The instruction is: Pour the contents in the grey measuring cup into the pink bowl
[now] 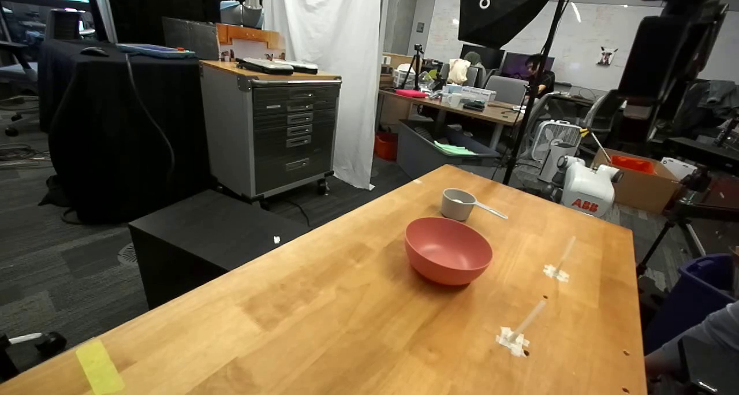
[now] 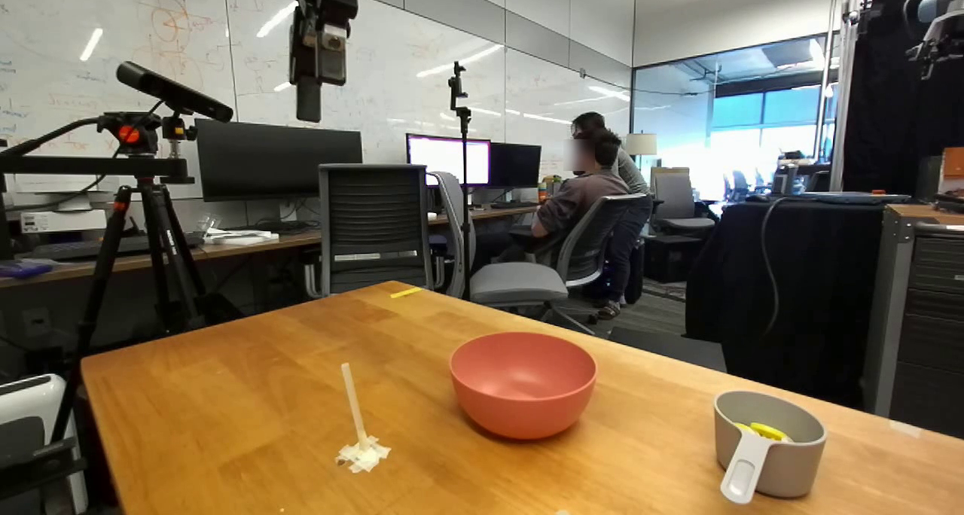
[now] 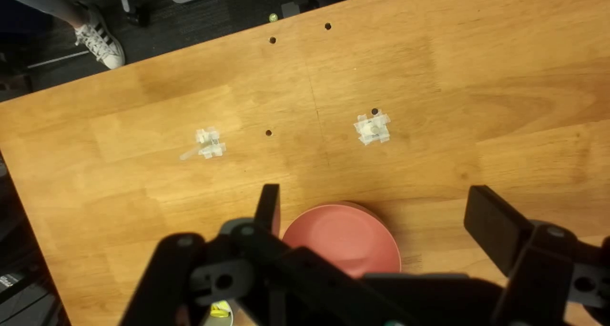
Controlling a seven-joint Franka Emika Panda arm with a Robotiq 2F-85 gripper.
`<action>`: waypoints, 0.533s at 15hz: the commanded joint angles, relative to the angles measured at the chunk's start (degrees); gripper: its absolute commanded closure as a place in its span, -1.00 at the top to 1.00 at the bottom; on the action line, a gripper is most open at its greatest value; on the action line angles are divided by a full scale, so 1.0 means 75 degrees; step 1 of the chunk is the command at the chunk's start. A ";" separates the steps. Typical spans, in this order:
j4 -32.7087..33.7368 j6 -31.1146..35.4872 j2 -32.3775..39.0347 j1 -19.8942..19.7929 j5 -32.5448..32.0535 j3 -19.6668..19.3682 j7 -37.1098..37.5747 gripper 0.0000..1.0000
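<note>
Your gripper (image 3: 380, 215), jaws spread wide, grasps nothing low in the wrist view; in an exterior view, the grey measuring cup (image 2: 797, 466) with yellow contents (image 2: 768, 431) sits lower right, the pink bowl (image 2: 525, 417) lower centre.

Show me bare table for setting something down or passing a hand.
Biggest bare patch: the long stretch of table between the pink bowl and the yellow tape. A narrower strip runs between the bowl and the taped sticks; a hand might pass, carefully. Most crowded: the bowl's side toward the grey measuring cup.
</note>
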 commanded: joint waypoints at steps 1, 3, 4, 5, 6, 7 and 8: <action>0.0013 -0.0021 0.0011 0.0157 -0.0043 -0.0143 0.0036 1.00; 0.0008 0.0058 0.0030 0.0138 -0.0020 -0.0203 0.0084 1.00; 0.0043 0.0114 0.0050 0.0113 -0.0009 -0.0248 0.0094 1.00; 0.0082 0.0240 0.0056 0.0055 -0.0134 -0.0277 0.0182 1.00; 0.0112 0.0369 0.0050 0.0013 -0.0169 -0.0326 0.0248 1.00; 0.0220 0.0388 0.0087 -0.0021 -0.0168 -0.0411 0.0174 1.00; 0.0290 0.0482 0.0108 -0.0050 -0.0144 -0.0484 0.0179 1.00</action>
